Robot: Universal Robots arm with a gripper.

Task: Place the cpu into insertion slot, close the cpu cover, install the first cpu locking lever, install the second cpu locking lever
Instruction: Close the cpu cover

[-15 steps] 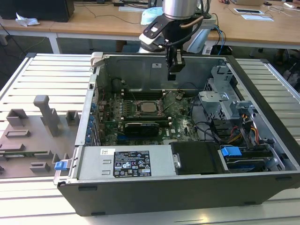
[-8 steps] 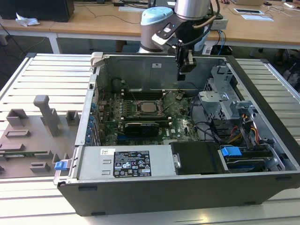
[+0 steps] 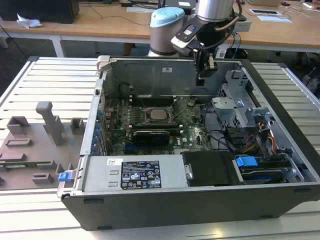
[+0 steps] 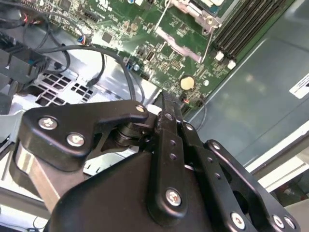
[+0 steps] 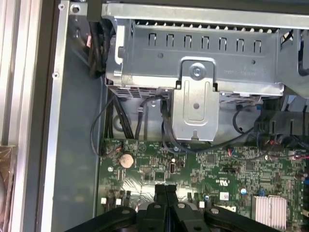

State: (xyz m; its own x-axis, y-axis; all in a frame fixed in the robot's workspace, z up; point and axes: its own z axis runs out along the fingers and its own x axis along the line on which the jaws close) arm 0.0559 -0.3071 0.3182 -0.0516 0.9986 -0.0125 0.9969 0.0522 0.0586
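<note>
The gripper (image 5: 165, 188), fingertips pressed together with nothing between them, hangs over the green motherboard (image 5: 231, 169) near a coin cell (image 5: 126, 160). At frame centre, black cables (image 5: 140, 121) run between the motherboard and the metal drive cage (image 5: 193, 58).

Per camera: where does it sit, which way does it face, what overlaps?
Exterior view: off the arm, looking down into the open case; arm and gripper show.
First wrist view: behind the shut gripper, facing motherboard and drive cage.
Second wrist view: behind the gripper, facing motherboard and memory slots.
Both wrist views share the coin cell.
</note>
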